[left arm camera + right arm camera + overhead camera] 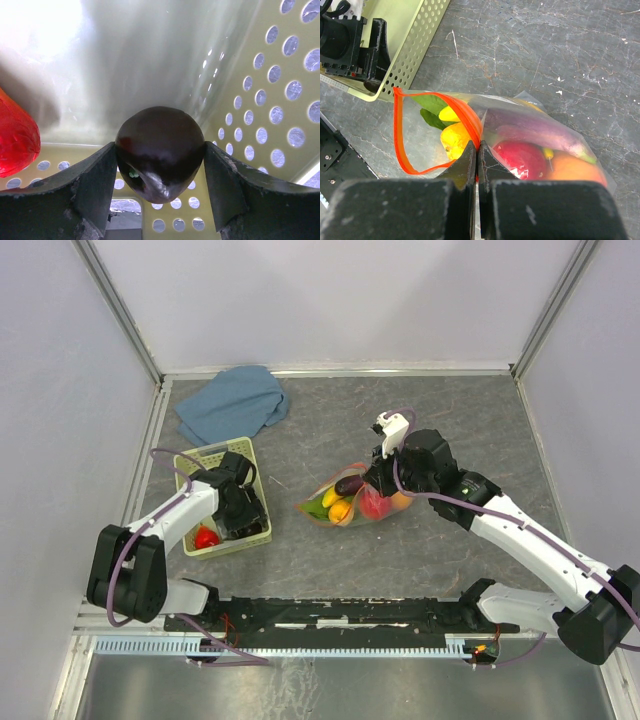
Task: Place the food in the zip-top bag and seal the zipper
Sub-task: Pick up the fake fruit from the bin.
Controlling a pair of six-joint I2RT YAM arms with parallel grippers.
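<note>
The clear zip-top bag (352, 502) lies mid-table with its mouth open toward the left. Inside it are a green leaf, a yellow banana (451, 114), a yellow fruit, a purple eggplant (535, 131), a red fruit (522, 159) and an orange one. My right gripper (478, 150) is shut on the bag's red-orange zipper strip (465, 116) at the upper rim of the mouth. My left gripper (160, 165) is inside the pale green basket (262, 508), closing on a dark purple fruit (161, 145). A red toy fruit (17, 135) lies in the basket (206, 537).
A blue cloth (232, 403) lies at the back left. The perforated basket walls (280, 100) close in around my left gripper. Grey enclosure walls ring the table. A black rail (330, 615) runs along the near edge.
</note>
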